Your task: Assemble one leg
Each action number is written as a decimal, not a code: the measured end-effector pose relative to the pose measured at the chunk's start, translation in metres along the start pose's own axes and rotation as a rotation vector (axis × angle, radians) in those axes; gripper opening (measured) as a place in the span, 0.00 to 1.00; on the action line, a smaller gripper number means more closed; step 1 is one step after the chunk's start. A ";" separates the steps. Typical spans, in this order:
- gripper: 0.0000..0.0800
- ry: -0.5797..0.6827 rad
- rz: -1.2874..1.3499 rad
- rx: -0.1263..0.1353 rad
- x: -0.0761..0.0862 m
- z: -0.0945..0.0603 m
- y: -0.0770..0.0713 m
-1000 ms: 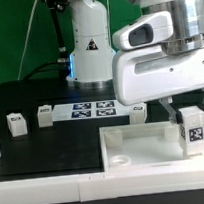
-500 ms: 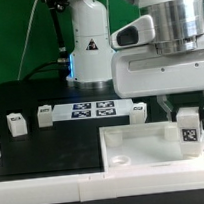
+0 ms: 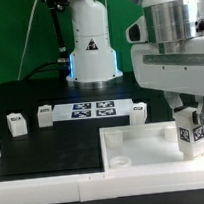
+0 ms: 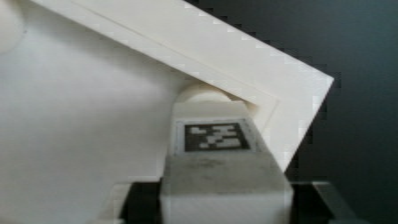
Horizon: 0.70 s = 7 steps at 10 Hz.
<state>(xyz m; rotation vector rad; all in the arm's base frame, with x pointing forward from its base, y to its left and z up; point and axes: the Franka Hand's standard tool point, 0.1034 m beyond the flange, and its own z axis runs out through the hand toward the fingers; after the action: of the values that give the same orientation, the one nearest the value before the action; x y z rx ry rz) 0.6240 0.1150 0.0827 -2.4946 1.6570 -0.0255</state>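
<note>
The tool (image 3: 191, 121) is clamped on the leg (image 3: 195, 134), tag outward, at the exterior view's lower right, over the white tray's (image 3: 133, 136) corner on the counter (image 3: 54, 144).

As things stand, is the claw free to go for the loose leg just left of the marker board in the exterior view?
Probably not yet: the claw is shut on the held leg at a corner of the tray. Nothing seems to block the loose leg beside the marker board.
</note>
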 end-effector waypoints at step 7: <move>0.78 -0.008 -0.201 0.026 -0.006 0.000 -0.004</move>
<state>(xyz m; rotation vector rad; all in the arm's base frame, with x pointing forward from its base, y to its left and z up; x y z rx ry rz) 0.6251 0.1221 0.0838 -2.6269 1.3867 -0.0587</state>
